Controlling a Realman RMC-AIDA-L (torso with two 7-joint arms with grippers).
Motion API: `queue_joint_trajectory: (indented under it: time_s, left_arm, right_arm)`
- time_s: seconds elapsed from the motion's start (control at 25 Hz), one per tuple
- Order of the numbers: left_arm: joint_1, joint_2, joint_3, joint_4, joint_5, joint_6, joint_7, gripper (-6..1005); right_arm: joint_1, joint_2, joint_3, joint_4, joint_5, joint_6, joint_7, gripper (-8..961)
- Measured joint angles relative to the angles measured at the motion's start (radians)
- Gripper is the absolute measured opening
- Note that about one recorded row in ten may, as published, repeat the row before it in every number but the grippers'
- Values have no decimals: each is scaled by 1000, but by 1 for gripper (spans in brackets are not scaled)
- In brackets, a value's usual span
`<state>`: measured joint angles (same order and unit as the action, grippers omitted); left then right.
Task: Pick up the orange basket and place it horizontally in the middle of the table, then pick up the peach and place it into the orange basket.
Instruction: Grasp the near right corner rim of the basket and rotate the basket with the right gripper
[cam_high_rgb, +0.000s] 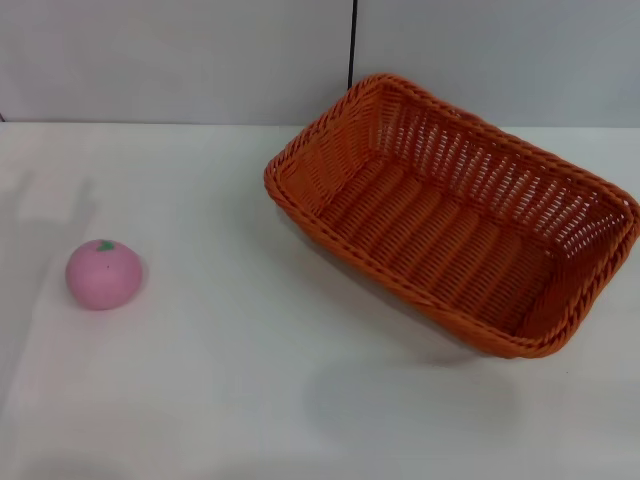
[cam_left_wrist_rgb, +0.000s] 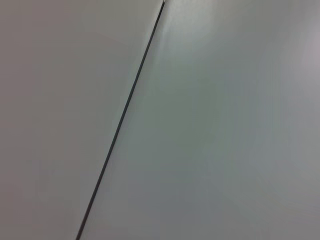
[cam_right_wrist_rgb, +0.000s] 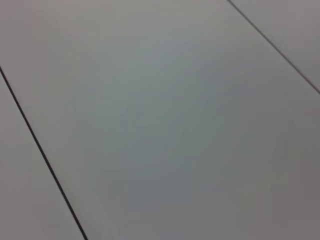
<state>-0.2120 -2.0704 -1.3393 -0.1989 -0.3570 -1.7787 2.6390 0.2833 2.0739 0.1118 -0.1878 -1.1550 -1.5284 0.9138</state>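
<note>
Nothing of the task is done yet, judging by how things are lying. The orange basket (cam_high_rgb: 455, 215) is sitting toward the right side of the counter (cam_high_rgb: 230, 360), reaching back close to the far edge, and it is turned at a slant, its long sides running from the far middle down toward the right edge. It is upright, open side up, with nothing in it. The peach (cam_high_rgb: 103, 274) is resting well apart from it near the left edge, leaf mark on top.

So the step in hand is the first one: getting hold of the basket. The next move is likely calling for an arm to come in over the braided rim, grip one wall, lift it, swing it until its long side is lying square to the front edge, and set it in the middle of the counter. The peach comes after that.

The head view is showing both things and their places on the counter. The two wrist views are showing neither: each is looking only at a plain grey surface crossed by thin dark seams. Neither the left hand nor the right hand is appearing in any view, so whether they are wide or narrow I cannot tell, and neither arm is over the counter.
</note>
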Motion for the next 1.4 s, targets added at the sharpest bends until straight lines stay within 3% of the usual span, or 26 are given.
queue_joint_trajectory:
  time_s: [0.48, 0.64, 0.72, 0.76, 0.8, 0.88, 0.92, 1.04, 1.12, 1.16, 1.32, 1.4]
  left_arm:
    - [4, 3, 43, 4, 1, -5, -1, 814]
    - [5, 4, 52, 4, 1, -6, -2, 814]
    - [5, 4, 52, 4, 1, -6, -3, 814]
    - [5, 4, 52, 4, 1, -6, -3, 814]
    - [5, 4, 52, 4, 1, -6, -5, 814]
    - [5, 4, 52, 4, 1, -5, -15, 814]
    - [5, 4, 52, 4, 1, -3, -24, 814]
    - [4, 5, 51, 4, 1, 0, -39, 814]
    - [5, 5, 51, 4, 1, 0, -43, 813]
    - [5, 5, 51, 4, 1, 0, -43, 813]
    - [5, 5, 51, 4, 0, -1, -44, 813]
    - [5, 5, 51, 4, 0, -1, -44, 813]
  right_arm:
    - [-10, -4, -89, -62, -72, -4, -12, 568]
    - [-10, -8, -152, -157, -149, -9, 60, 578]
    - [-10, -17, -233, -299, -220, -23, 215, 584]
    - [-10, -17, -233, -299, -220, -23, 215, 586]
    - [-9, -31, -281, -397, -280, -43, 335, 589]
    - [-6, -40, -302, -452, -317, -59, 397, 594]
    - [3, -60, -333, -551, -394, -95, 527, 596]
    - [19, -77, -352, -660, -482, -137, 668, 604]
    - [67, -103, -367, -854, -643, -207, 888, 609]
    - [67, -103, -367, -854, -643, -207, 888, 612]
    - [167, -138, -382, -1100, -838, -335, 1089, 622]
    - [187, -145, -392, -1132, -865, -355, 1121, 627]
